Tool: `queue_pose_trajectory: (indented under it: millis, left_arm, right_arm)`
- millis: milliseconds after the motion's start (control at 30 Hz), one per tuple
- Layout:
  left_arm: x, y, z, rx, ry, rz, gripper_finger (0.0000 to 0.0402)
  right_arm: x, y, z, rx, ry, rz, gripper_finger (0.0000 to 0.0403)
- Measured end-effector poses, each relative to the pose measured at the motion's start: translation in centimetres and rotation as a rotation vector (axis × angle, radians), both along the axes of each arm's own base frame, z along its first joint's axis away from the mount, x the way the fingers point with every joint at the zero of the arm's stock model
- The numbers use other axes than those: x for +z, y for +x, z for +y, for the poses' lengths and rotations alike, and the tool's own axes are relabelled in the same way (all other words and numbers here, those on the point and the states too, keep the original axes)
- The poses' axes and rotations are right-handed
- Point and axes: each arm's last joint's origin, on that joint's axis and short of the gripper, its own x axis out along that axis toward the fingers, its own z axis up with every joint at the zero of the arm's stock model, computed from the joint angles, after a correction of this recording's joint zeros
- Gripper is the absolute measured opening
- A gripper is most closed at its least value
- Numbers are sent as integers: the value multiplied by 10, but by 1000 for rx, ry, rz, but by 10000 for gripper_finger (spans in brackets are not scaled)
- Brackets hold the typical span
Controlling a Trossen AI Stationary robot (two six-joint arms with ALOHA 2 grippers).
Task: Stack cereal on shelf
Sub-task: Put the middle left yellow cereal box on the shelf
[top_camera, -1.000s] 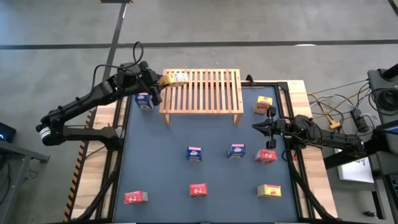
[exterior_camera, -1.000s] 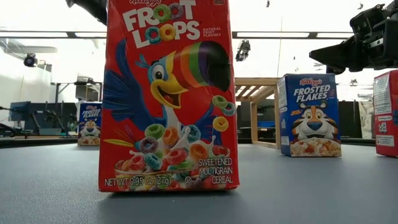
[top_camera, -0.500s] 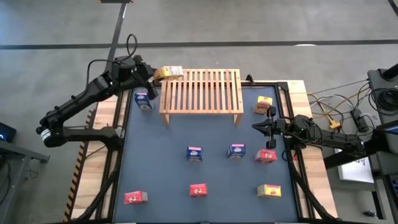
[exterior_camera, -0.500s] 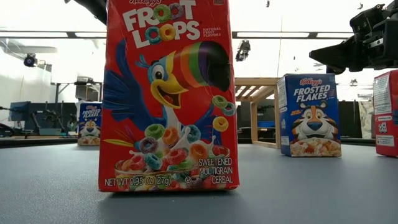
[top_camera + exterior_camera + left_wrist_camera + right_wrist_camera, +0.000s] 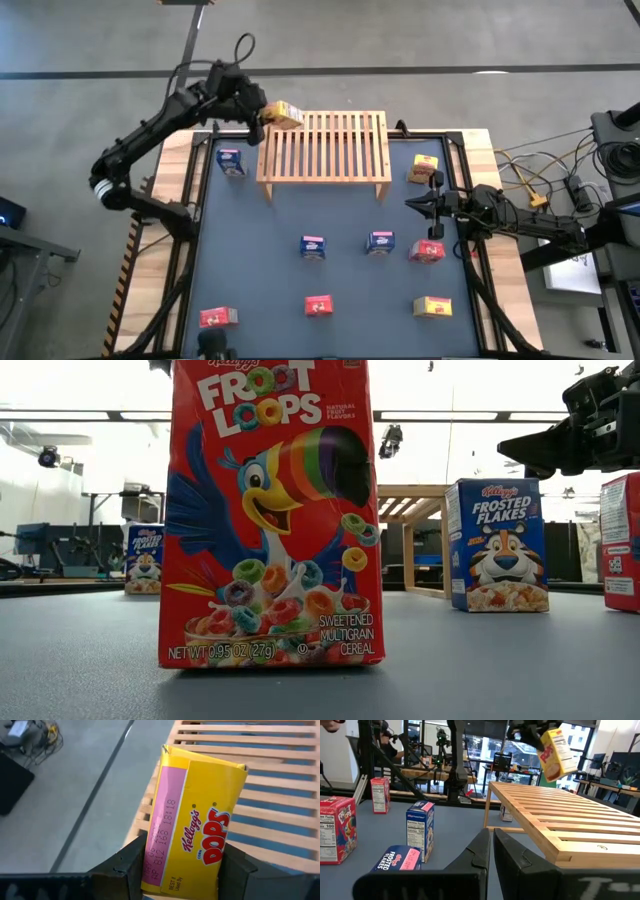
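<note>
The left gripper is clamped on a yellow Corn Pops box, its jaws part-way apart on the box's broad faces, and holds it in the air just above the far-left corner of the wooden shelf. Half a second ago that box hung off the shelf's left edge, over the floor side; a second ago it was in the air at about the same height, over that corner. It has since been carried back inward over the slats, so the placing looks like a second try and the box is not yet set down. Going near to far, no other box has moved: the red Froot Loops box stands at the near edge, the Frosted Flakes box sits mid-table, another yellow box is beside the shelf's right leg, and a blue box by its left leg. The right gripper waits, fingers together and empty, at the table's right side, as before.
</note>
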Motion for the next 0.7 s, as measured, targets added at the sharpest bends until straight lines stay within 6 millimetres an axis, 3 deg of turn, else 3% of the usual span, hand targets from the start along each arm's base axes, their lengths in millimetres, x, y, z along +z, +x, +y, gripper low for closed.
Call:
queue_pose_trajectory:
  millis: [200,467,700]
  left_arm:
    - [19,13,15,-6,-79,105,158]
    - [20,27,34,-44,-202,284,158]
    - [24,39,51,-91,-143,369,158]
  right_arm:
    - [0,0,0,0,0,0,13]
    - [0,0,0,0,0,0,13]
    - [0,0,0,0,0,0,13]
